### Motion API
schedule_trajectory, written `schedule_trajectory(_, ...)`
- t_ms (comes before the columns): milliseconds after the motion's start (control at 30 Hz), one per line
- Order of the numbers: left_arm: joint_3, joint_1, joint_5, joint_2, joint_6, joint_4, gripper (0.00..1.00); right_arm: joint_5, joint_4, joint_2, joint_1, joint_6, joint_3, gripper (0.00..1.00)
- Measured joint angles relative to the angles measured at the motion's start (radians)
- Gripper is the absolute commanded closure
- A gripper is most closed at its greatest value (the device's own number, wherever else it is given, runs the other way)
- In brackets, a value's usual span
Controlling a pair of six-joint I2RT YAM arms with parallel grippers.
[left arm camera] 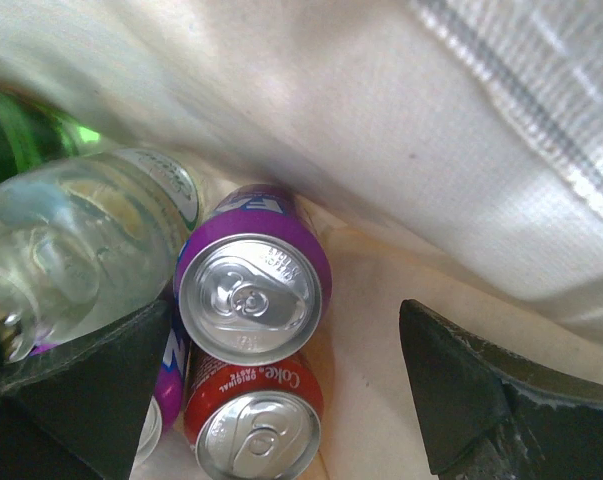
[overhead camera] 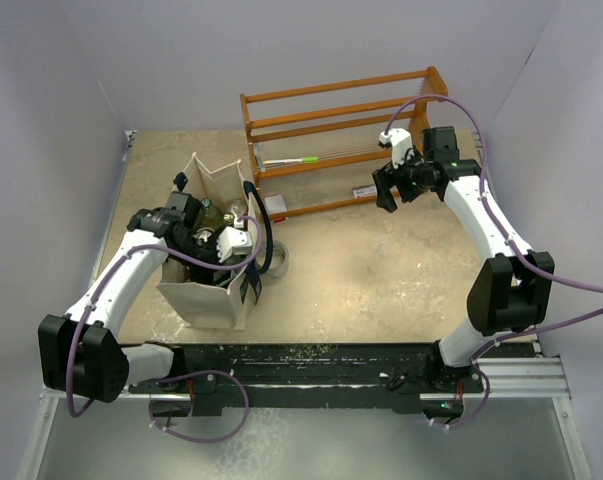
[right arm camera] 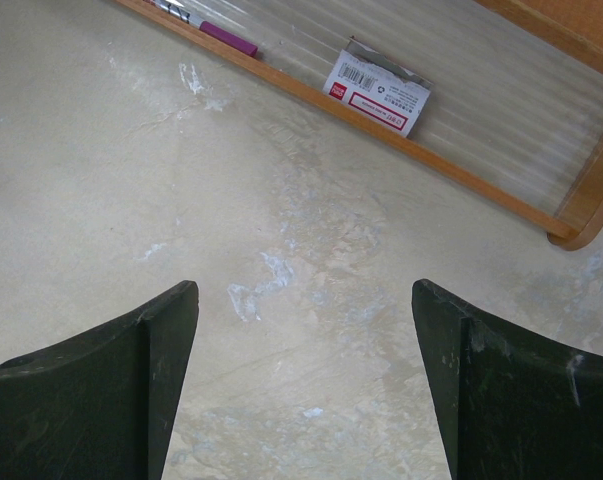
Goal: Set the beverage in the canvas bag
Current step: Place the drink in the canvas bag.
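purple can (left arm camera: 253,290) was spotted lying inside the canvas bag (overhead camera: 206,295) among other drinks, left gripper (left arm camera: 286,310) and right gripper (right arm camera: 306,300) both spread wide on nothing, and the bag could be dragged over if a handle (overhead camera: 267,240) were snagged on withdrawal.

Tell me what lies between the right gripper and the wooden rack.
Only bare tabletop; the right wrist view shows it between the open right gripper and the wooden rack.

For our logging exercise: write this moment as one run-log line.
left end effector: open, inside canvas bag | purple can: in bag, ungripped | right end effector: open, empty, above table near wooden rack
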Motion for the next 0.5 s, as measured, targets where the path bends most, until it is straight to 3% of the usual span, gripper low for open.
schedule_trajectory(500, 0.117, 0.036, 0.005, -0.013, 0.039, -0.089, 0.01, 0.0, 0.0, 0.0, 0.0, 0.0, 0.0, 0.11)
